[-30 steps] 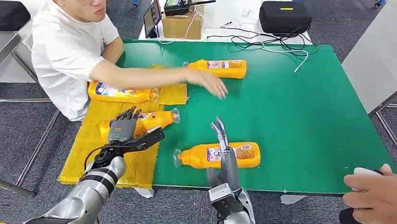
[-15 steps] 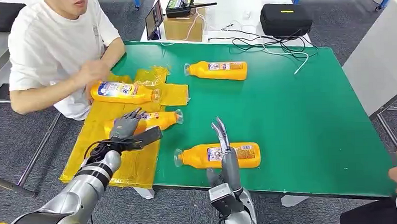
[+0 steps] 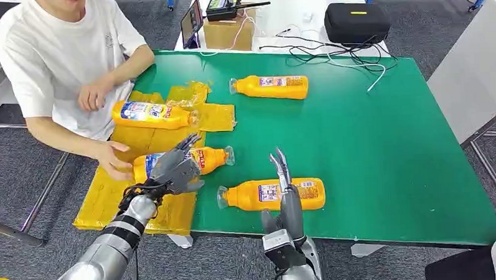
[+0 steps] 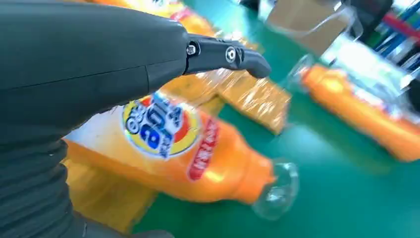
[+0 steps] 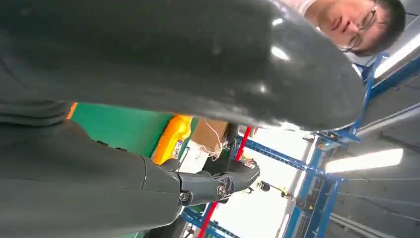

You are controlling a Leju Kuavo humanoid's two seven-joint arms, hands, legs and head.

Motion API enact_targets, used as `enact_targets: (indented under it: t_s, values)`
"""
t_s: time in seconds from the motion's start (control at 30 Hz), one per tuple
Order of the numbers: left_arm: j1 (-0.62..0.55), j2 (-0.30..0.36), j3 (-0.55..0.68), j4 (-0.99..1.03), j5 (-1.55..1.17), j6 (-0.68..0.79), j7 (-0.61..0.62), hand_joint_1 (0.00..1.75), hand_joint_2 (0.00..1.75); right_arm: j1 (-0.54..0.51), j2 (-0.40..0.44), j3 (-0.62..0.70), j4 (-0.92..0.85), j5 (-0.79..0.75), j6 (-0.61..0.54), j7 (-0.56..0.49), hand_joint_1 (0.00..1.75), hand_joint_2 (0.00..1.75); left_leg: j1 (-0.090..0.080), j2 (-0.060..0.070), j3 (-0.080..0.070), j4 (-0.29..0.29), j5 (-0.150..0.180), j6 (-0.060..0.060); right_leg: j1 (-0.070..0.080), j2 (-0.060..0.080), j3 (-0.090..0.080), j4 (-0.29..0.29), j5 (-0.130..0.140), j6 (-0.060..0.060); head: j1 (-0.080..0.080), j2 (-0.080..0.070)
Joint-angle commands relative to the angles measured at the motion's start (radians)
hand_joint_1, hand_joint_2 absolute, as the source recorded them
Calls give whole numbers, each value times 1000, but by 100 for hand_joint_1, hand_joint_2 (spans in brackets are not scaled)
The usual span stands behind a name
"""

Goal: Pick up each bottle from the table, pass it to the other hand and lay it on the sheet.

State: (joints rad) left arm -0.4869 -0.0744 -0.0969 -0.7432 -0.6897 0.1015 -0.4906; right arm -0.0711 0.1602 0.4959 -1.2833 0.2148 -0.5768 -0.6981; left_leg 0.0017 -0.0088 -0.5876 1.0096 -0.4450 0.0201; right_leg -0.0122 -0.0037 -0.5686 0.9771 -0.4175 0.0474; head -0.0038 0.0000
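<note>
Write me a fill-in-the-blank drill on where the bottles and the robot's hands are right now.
1. The bottle farthest from the robot lies on the bare ____ table.
2. The left hand rests over a bottle whose cap end pokes off the ____ sheet.
3. The right hand stands by the ____ bottle.

Missing words: green; yellow; nearest

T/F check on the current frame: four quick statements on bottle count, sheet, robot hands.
1. Four orange plastic bottles lie on their sides. True: far one, one on the yellow plastic sheet at, one under the left robot hand at, nearest one.
2. The right robot hand grips a bottle. False: it stands upright, open, in front of the nearest bottle.
3. The far bottle lies on the sheet. False: on the green table.
4. A person's hand is over the sheet. True.
</note>
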Motion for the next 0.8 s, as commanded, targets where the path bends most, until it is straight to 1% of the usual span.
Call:
enact_targets:
  t_s: [0.03,0.07,0.1,0.13,0.17,0.2,0.23,0.27,0.3,0.33,0.37,0.4,0.43,0.47,0.5,0.53,0.57,0.6,0.63,0.8]
  values:
    - [97,-42,-95,-468,331,214,-64,0,175,-44,-25,8,114,205,-121,0,0,0,1,1,-1,1,-2,-1,1,0,-1,0,-1,-1,0,0]
    - [106,-48,-95,-559,414,270,-65,0,175,-30,36,-159,146,515,-121,0,0,0,1,-1,-2,2,-1,-1,2,-2,-1,0,-1,-1,0,0]
    - [109,-47,-94,-586,429,280,-60,0,175,-33,38,-179,155,570,-121,0,0,0,2,-1,-4,2,-1,-1,2,-2,-4,1,-1,-1,0,0]
    - [133,-54,-80,-660,486,307,-74,0,175,-42,47,-282,195,813,-121,40,0,175,1,-1,-6,1,0,0,1,-2,-6,0,0,-1,0,0]
    - [190,-53,-64,-767,532,336,-89,0,175,-58,27,-319,234,913,-121,89,0,175,1,-2,-6,1,0,-1,1,-2,-5,0,-1,-1,0,0]
    - [251,-51,-63,-855,567,339,-87,0,175,-35,33,-397,198,962,-121,88,0,175,1,-1,-5,2,-1,-1,1,-1,-4,0,-1,-2,0,0]
    - [312,-48,-67,-926,573,345,-90,0,175,-21,17,-417,188,959,-121,74,0,175,0,2,-4,-1,-1,0,0,2,-4,-1,0,-1,0,0]
    - [345,-51,-69,-959,590,341,-90,0,175,-9,10,-436,167,1007,-121,96,0,175,0,4,-4,-1,-1,0,1,3,-4,-1,0,-1,0,0]
    - [407,-64,-64,-1009,625,340,-92,0,175,14,-2,-461,132,1082,-121,174,0,175,0,3,-3,-1,-2,0,0,2,-3,-2,-1,-1,0,0]
    - [441,-70,-64,-1029,629,348,-100,0,175,19,-20,-464,124,1096,-121,205,0,175,0,3,-2,-1,-2,0,0,2,-3,-2,-1,-1,0,0]
    - [466,-70,-69,-1041,631,349,-116,0,175,19,-36,-462,125,1077,-121,200,0,175,-1,1,-3,-1,-2,0,-1,1,-3,-2,-1,0,0,0]
    - [505,-87,-64,-1055,643,366,-140,0,175,21,-54,-478,109,1133,-121,270,0,175,0,2,-1,-1,-3,0,0,2,-1,-2,-2,-1,0,0]
    - [540,-94,-67,-1072,641,380,-169,0,175,18,-82,-469,107,1154,-121,316,0,175,-1,2,-3,-1,-2,0,-1,2,-3,-2,-1,0,0,0]
    - [569,-97,-71,-1087,638,388,-184,0,175,12,-102,-468,115,1156,-121,338,0,175,0,2,-3,-1,-2,0,0,2,-3,-2,-1,0,0,0]
    - [603,-106,-73,-1105,624,412,-206,0,175,8,-131,-455,136,1174,-121,403,0,175,-1,3,-3,-1,-3,0,-1,2,-3,-2,-1,0,0,0]
    - [621,-108,-78,-1119,617,419,-208,0,175,5,-148,-447,148,1175,-121,421,0,175,-1,3,-1,-1,-4,1,-1,3,-1,-3,-2,0,1,0]
    - [628,-109,-80,-1124,617,423,-208,0,175,4,-156,-442,156,1176,-121,431,0,175,-1,3,-4,-1,-3,0,-1,3,-4,-2,-1,0,0,0]
    - [645,-111,-83,-1127,631,417,-203,0,175,-3,-178,-425,184,1186,-121,481,0,175,-1,4,-3,0,-4,0,-1,4,-3,-2,-2,0,-1,0]
    - [656,-111,-86,-1129,627,415,-204,0,175,-11,-191,-416,210,1196,-121,512,0,175,-2,2,-5,0,-4,1,-2,2,-5,-2,-1,0,0,0]
    - [657,-112,-86,-1127,626,415,-204,0,175,-13,-197,-409,212,1193,-121,519,0,175,-1,4,-4,0,-4,0,-1,3,-5,-2,-1,-1,0,0]
